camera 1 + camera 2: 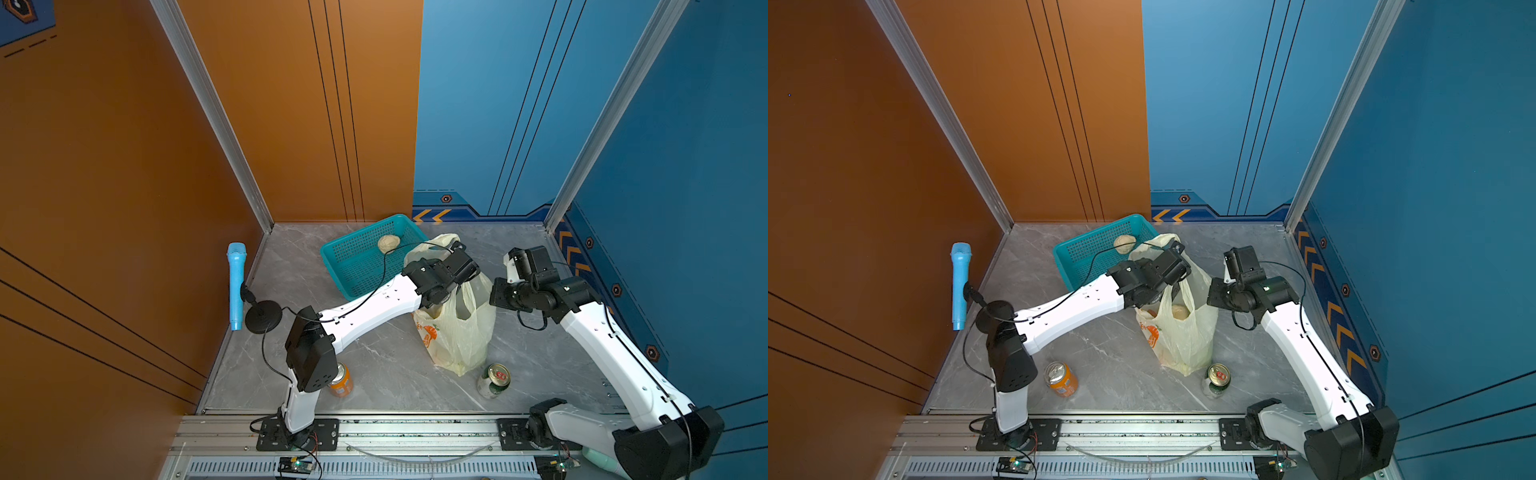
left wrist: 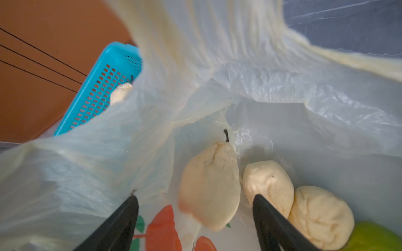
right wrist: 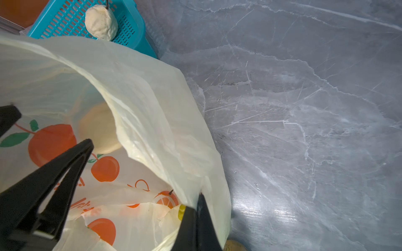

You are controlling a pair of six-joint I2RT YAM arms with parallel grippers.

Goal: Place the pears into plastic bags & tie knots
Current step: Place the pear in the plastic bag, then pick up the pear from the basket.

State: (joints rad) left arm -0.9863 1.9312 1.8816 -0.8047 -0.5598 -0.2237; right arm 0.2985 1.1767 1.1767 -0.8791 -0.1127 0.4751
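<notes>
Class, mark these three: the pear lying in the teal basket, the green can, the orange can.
pear [image 1: 388,243]: in a top view, middle of its cream skin.
green can [image 1: 498,375]: in a top view, its lid.
orange can [image 1: 1068,384]: in a top view, its orange side.

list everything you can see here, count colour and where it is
pears: five, four cream and one yellow-green, four in the bag, one cream in the basket
bag: one, pale yellow with orange fruit prints, mid-table
basket: one, teal, behind the bag
cans: two, one orange front left, one green by the bag
mic: one, light blue, on a black stand, left edge
table: one, grey marble
left end effector: black, open inside the bag
right end effector: black, shut on the bag's rim
</notes>
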